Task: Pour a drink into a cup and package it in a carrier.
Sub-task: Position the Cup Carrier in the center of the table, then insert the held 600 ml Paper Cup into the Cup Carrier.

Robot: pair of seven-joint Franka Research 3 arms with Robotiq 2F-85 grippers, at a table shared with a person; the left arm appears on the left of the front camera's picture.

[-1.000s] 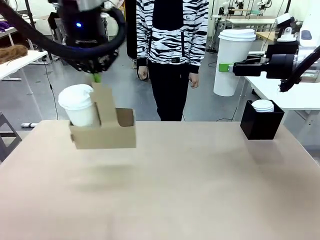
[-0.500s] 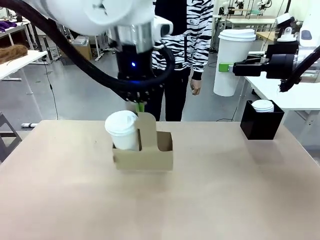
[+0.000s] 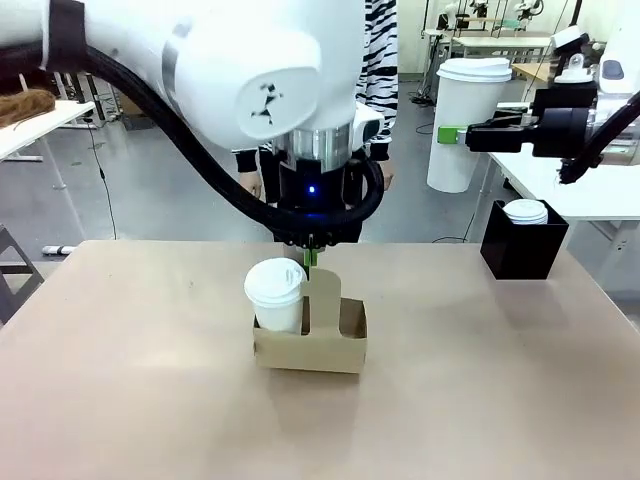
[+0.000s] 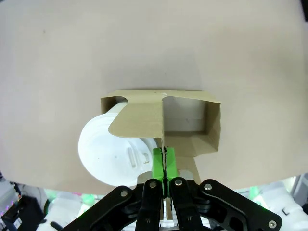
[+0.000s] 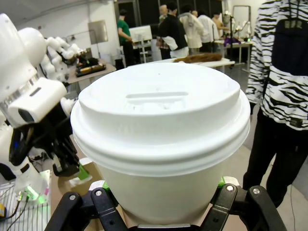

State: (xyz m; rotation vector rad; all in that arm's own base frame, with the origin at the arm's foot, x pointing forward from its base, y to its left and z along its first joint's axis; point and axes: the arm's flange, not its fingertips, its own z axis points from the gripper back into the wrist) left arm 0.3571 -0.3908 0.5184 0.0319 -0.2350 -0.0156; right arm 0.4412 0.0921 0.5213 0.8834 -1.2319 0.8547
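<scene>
**Carrier gripped by its handle at table centre**

The left gripper (image 3: pixel 310 258) is clamped from above on the tall handle (image 3: pixel 322 292) of the carrier (image 3: pixel 312 350), which is at the middle of the table (image 3: pixel 480 390). A lidded white cup (image 3: pixel 276 294) sits in its 9 o'clock hole. At 2 o'clock, the right gripper (image 3: pixel 452 134) clamps a second lidded cup (image 3: pixel 470 110) in the air, near a black box (image 3: pixel 520 255) of lids (image 3: pixel 525 211).

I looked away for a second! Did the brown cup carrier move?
Yes. The carrier moved right across the table, closer to the black box of lids, which stayed put.
</scene>
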